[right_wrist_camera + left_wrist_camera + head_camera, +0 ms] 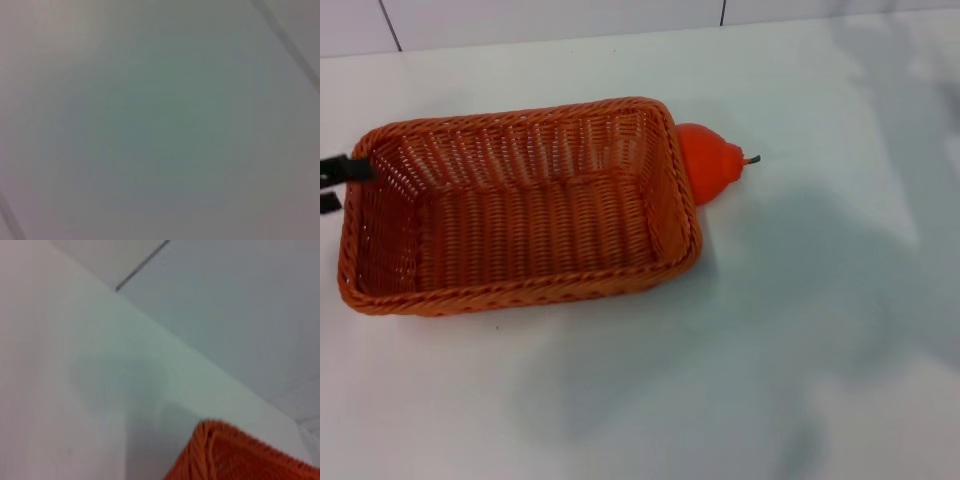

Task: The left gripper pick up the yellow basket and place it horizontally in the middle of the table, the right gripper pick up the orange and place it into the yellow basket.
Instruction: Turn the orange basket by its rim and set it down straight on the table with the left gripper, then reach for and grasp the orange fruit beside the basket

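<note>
The yellow basket (520, 205) (it looks more orange-brown than yellow) is sitting on the white table (790, 330), filling the left and middle of the head view, with its long side going across the frame. Nothing is lying inside it. The orange (712, 163) is lying on the table, touching the outside of the basket's right end, with its dark stem pointing to the right. The left gripper (342, 178) is peeking in at the left edge of the frame, right at the basket's left rim, with one black finger reaching over it. I cannot tell if it is squeezing the rim. In the left wrist view a basket corner (235, 455) is showing low in the frame.
</note>
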Controlling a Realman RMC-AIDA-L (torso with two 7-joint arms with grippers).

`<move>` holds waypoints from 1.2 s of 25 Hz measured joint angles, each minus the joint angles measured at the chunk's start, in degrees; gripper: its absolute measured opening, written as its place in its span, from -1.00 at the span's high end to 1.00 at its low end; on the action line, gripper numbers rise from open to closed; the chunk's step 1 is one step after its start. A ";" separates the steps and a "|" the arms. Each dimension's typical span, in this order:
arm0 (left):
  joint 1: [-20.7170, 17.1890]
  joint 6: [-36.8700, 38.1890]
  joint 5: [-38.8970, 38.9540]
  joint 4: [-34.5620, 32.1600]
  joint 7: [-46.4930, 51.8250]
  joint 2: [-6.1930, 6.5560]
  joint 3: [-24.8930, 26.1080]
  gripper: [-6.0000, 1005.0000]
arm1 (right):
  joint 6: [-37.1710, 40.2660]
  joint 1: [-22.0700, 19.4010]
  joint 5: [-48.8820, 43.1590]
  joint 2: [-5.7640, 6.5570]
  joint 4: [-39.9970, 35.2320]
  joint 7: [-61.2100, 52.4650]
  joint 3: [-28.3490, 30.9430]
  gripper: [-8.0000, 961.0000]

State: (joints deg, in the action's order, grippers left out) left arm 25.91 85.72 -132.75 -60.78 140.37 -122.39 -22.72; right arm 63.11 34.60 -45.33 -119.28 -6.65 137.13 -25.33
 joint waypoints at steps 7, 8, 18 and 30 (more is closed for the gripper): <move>-2.20 -3.25 12.62 3.61 -18.54 0.60 4.69 -0.64 | -0.27 -2.29 -14.44 3.08 -10.38 -14.40 -11.05 -0.60; -2.33 -3.36 14.06 4.38 -20.46 0.51 5.61 -0.64 | -0.21 -2.37 -18.60 4.18 -11.83 -18.34 -12.56 -0.60; -5.46 -1.32 40.76 19.10 -54.26 -1.07 11.13 -0.63 | 14.28 2.08 -66.35 11.98 -33.94 -59.01 -18.30 -0.60; -6.49 5.05 51.35 27.90 -67.27 -1.36 10.85 -0.63 | 19.91 12.35 -94.50 6.83 -37.65 -67.32 -19.28 -0.60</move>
State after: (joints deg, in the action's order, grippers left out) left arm 19.41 90.76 -81.40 -32.88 73.10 -123.76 -11.86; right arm 83.02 46.95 -139.83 -112.45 -44.30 69.81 -44.61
